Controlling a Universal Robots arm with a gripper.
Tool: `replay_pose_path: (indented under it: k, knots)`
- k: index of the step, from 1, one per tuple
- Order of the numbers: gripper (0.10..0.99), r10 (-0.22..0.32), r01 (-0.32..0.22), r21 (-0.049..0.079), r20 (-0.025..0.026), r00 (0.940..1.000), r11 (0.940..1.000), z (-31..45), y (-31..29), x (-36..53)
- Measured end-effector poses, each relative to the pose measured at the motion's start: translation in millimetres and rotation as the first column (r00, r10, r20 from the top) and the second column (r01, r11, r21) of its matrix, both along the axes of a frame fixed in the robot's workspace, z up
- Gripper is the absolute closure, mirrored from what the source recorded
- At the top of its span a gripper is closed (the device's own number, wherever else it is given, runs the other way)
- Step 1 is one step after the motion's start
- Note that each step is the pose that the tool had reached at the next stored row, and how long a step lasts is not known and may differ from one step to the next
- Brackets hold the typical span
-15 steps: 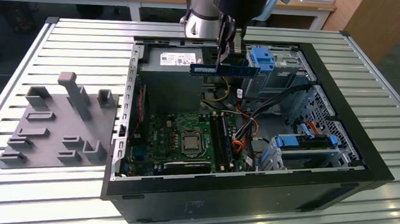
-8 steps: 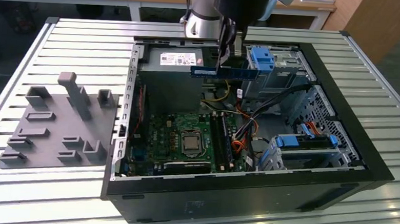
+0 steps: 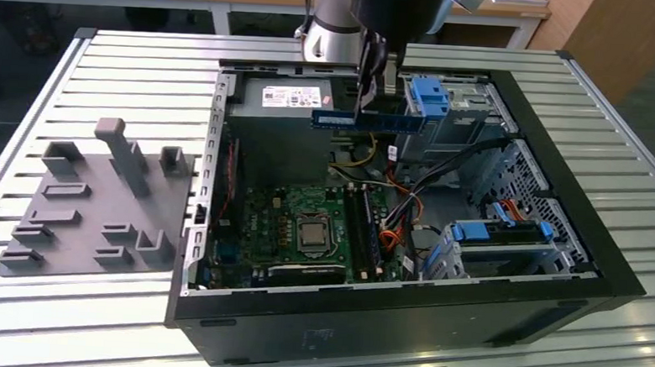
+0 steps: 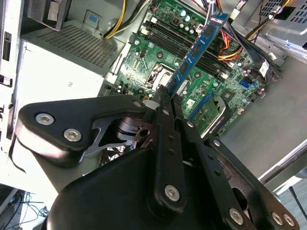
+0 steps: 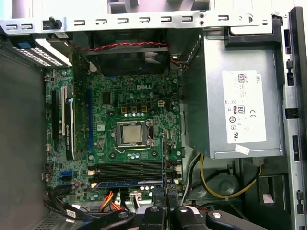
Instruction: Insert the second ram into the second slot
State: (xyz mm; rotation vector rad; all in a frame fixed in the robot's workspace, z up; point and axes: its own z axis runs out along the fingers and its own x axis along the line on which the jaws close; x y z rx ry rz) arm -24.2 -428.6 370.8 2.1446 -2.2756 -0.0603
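1. The gripper [image 3: 375,100] is hanging at the top centre of the exterior view, over the open computer case [image 3: 410,331]. Its jaws are pinching the ram stick [image 3: 348,120].
2. The stick is lying level and on edge up in the air. In that view it's sitting between the power supply [image 3: 292,98] and a blue latch [image 3: 428,100], and it's touching nothing but the fingers.
3. In the second wrist view, the gripper [image 4: 167,98] is clamping the stick [image 4: 199,48], which is poking out past the fingertips over the motherboard [image 4: 158,62].
4. In the first wrist view, the stick [image 5: 164,153] is showing edge-on as a thin dark line. It's crossing the memory slots [image 5: 129,168] next to the processor socket [image 5: 132,133], so it isn't seated yet.
5. A blue strip [image 5: 127,183] is running along one of those slots. Can't tell if that's a stick already in.
6. A grey holder tray [image 3: 90,213] is sitting on the slatted table [image 3: 143,64] on the exterior view's left, just beside the case.
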Motion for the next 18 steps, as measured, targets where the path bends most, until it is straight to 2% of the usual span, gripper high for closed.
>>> replay_pose_path:
  k: [18]
  knots:
    - [0.949, -0.011, 0.011, 0.000, 0.0000, 0.9999, 0.9999, -0.1, -3.7, 0.0]
